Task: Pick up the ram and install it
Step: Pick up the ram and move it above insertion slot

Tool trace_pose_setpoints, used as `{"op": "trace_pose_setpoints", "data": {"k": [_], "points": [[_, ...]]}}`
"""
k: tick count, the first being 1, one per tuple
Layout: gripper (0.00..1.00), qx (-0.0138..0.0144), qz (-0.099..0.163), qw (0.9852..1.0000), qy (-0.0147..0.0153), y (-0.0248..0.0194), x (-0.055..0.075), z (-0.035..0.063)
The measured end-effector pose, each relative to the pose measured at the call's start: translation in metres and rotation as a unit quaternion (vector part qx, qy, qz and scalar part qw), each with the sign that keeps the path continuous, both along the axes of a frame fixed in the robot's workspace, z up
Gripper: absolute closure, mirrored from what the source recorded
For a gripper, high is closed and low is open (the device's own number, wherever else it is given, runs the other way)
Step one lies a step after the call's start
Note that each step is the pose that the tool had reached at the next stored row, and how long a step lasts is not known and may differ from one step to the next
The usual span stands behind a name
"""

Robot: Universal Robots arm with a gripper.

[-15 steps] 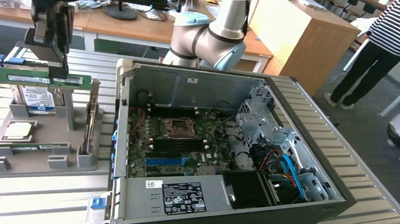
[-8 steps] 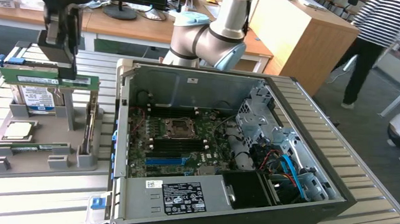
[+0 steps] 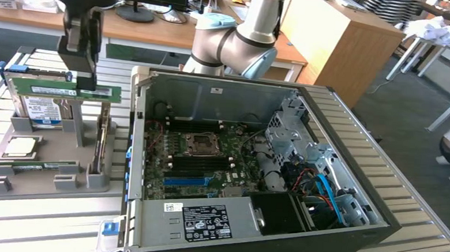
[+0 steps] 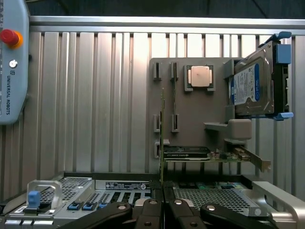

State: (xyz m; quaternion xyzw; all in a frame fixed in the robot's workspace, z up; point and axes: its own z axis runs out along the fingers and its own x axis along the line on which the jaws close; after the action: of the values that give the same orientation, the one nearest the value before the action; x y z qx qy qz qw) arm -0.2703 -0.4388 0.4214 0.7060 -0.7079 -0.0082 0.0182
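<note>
ram [image 3: 53,89], long thin green stick with pale label, level, clenched in tool [image 3: 86,87] above grey holder [image 3: 45,181]

A slatted metal table [image 3: 426,197] carries two things. A grey holder [image 3: 45,181] lies flat on the slats toward the exterior view's left. Just beside it, toward the right, an open PC case [image 3: 211,99] lies on its side with its inside facing up.

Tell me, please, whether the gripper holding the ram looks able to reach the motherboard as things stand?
Probably yes: the gripper is shut on the ram above the grey holder, and the computer case lies open upward, with nothing visibly covering the motherboard.
</note>
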Motion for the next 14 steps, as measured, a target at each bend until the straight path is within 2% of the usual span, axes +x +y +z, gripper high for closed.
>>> {"op": "trace_pose_setpoints", "data": {"k": [14], "points": [[0.88,0.0000,0.000,1.0000,0.0002,0.0000,0.023,0.0000]]}}
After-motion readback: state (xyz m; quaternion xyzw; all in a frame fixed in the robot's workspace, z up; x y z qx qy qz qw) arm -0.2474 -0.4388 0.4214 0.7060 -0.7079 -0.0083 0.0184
